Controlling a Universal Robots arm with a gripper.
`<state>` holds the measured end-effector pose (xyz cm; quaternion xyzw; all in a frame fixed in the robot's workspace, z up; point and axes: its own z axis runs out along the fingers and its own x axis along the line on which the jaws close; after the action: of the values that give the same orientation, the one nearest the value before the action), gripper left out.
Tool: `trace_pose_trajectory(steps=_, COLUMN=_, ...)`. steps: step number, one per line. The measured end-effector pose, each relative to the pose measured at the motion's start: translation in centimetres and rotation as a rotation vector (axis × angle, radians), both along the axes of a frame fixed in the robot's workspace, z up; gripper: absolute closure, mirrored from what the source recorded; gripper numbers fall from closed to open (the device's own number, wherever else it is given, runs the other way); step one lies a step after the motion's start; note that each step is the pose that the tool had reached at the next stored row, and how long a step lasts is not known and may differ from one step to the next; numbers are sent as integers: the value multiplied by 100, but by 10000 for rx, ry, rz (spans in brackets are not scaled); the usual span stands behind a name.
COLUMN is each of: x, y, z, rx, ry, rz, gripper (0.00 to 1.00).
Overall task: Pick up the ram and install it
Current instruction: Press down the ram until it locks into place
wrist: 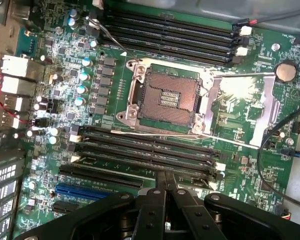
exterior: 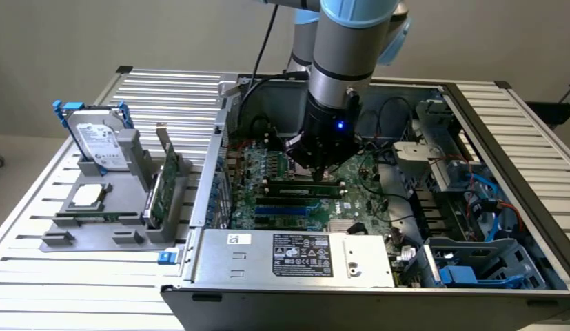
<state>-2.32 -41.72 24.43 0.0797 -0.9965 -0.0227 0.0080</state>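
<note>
Gripper [exterior: 320,171] sits on the ram [exterior: 289,184], which stands edge-up in a slot just beside the CPU socket [wrist: 165,97], fingers [wrist: 152,200] closed together (nothing seen pinched), so seating likely wants a straight, even downward push, no tilt.

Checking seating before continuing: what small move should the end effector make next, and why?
Probably a slight straight-down press: the end effector hangs shut right over a memory slot beside the empty CPU socket. Whether the ram sits there, I cannot tell.

Hand [exterior: 322,174] low over the ram [exterior: 303,185] inside open computer case [exterior: 294,265].
</note>
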Motion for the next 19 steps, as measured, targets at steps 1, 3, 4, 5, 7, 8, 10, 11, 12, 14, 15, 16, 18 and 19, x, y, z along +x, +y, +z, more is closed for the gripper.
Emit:
trace_pose_trajectory(steps=1, x=0, y=0, z=0, rx=-18, ry=11, rz=-93, gripper=89)
trace_pose_trajectory(steps=3, x=0, y=0, z=0, rx=-61, ry=32, rz=-276, gripper=89)
trace_pose_trajectory(steps=4, x=0, y=0, z=0, rx=-91, ry=41, rz=-366, gripper=89)
trace_pose_trajectory(steps=5, x=0, y=0, z=0, rx=-117, ry=50, rz=-453, gripper=89)
trace_pose_trajectory(steps=7, x=0, y=-1, z=0, rx=-168, ry=69, rz=-637, gripper=89)
trace_pose_trajectory(steps=8, x=0, y=-1, z=0, rx=-188, ry=78, rz=-724, gripper=89)
trace_pose_trajectory(steps=10, x=0, y=-1, z=1, rx=-215, ry=91, rz=-886, gripper=89)
trace_pose_trajectory(steps=11, x=0, y=-1, z=2, rx=-215, ry=93, rz=-943, gripper=89)
trace_pose_trajectory(steps=12, x=-4, y=-1, z=5, rx=-216, ry=93, rz=-988, gripper=89)
trace_pose_trajectory(steps=14, x=-24, y=-1, z=14, rx=-215, ry=91, rz=-1038, gripper=89)
trace_pose_trajectory(steps=15, x=-41, y=-1, z=16, rx=-213, ry=84, rz=-1049, gripper=89)
trace_pose_trajectory(steps=16, x=-58, y=-1, z=17, rx=-212, ry=79, rz=-1049, gripper=89)
trace_pose_trajectory(steps=18, x=-67, y=-1, z=17, rx=-212, ry=77, rz=-1048, gripper=89)
trace_pose_trajectory(steps=19, x=-67, y=-1, z=18, rx=-212, ry=77, rz=-1046, gripper=89)
